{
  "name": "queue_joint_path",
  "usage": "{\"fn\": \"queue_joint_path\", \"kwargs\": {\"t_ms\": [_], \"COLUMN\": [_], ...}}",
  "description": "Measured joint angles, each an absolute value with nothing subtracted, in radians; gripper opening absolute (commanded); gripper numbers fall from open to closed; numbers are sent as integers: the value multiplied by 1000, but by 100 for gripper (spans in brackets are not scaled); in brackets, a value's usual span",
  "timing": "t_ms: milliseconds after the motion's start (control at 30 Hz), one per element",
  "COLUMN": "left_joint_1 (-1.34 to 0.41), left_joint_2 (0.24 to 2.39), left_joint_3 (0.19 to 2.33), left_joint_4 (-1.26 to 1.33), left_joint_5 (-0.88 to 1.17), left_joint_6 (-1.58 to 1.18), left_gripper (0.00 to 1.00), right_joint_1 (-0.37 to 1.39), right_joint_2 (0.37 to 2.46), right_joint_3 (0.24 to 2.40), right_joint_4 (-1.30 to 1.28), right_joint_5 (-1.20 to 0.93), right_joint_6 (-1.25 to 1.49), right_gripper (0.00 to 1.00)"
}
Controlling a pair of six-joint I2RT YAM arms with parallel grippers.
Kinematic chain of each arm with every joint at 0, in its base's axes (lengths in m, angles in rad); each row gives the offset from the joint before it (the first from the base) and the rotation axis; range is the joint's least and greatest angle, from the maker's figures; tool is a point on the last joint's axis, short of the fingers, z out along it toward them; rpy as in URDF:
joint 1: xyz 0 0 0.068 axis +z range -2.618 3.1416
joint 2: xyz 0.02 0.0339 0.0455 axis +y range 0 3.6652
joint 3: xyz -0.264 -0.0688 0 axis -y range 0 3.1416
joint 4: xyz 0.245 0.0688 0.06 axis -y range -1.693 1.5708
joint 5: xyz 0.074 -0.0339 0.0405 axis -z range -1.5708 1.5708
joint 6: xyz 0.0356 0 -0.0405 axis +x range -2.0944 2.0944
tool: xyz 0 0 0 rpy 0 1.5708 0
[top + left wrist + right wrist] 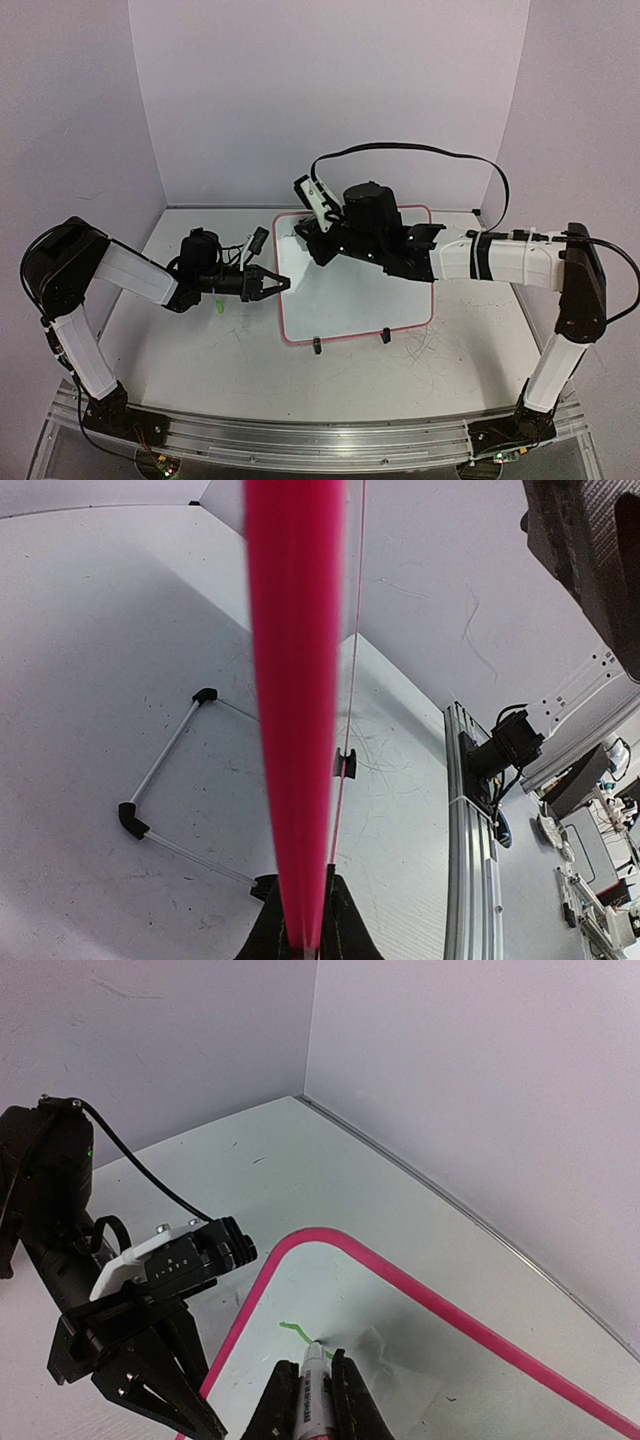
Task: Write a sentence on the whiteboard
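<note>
Left hand (268,283) clamps the whiteboard's (350,295) left rim, mid-tabletop (200,350). Right hand (312,1362) grips a marker (310,1405), tip at a short green stroke (295,1329) near the board's far-left corner.

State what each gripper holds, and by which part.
Left gripper clamps the whiteboard by its left edge rim. Right gripper holds a marker by its barrel, just behind the tip.

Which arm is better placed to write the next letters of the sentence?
Right. The right gripper holds the marker, its tip on the whiteboard beside a short green stroke. The left gripper is shut on the board's pink rim, apparently steadying it.
</note>
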State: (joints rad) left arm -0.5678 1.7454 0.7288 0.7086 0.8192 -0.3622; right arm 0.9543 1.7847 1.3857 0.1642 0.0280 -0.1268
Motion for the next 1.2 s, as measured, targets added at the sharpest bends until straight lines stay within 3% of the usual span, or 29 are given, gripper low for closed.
{"fn": "queue_joint_path", "kwargs": {"t_ms": [1200], "left_joint_1": [-568], "left_joint_2": [1741], "left_joint_3": [729], "left_joint_4": [706], "left_joint_5": [819], "left_joint_6": [-362], "left_gripper": [0], "right_joint_1": [959], "right_joint_2": [1797], "right_joint_3": [1392], "right_joint_4": [165], "right_joint_5": [52], "right_joint_6": [-116], "right_gripper": [0]}}
